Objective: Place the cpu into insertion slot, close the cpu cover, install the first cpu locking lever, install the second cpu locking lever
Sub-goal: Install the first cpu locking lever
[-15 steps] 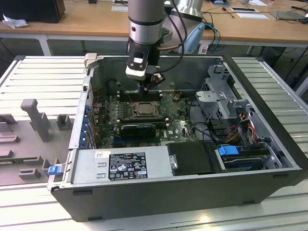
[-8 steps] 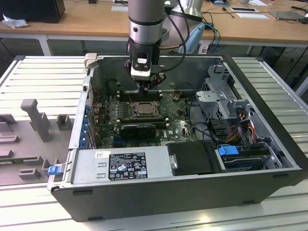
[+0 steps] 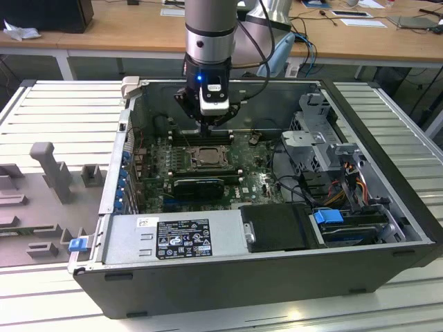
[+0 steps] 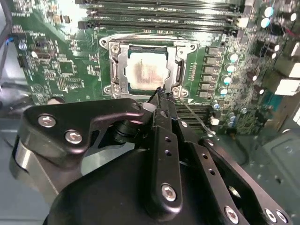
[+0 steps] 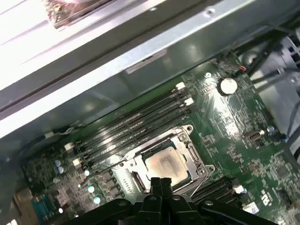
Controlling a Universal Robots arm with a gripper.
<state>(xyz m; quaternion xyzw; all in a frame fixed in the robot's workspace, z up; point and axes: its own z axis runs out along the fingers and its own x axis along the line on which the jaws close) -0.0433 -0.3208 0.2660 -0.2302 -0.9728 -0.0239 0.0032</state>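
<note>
Cpu seated in insertion slot, tool clenched, tips at slot's rim

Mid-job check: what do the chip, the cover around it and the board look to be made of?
Chip: pale silver-beige face with a dull, smudged sheen, so likely plated metal.
Cover: thin bright silvery frame with sharp glints, probably stamped steel.
Board: glossy green surface with fine pale traces, seemingly a lacquered laminate. The exact material is not clear.
</note>
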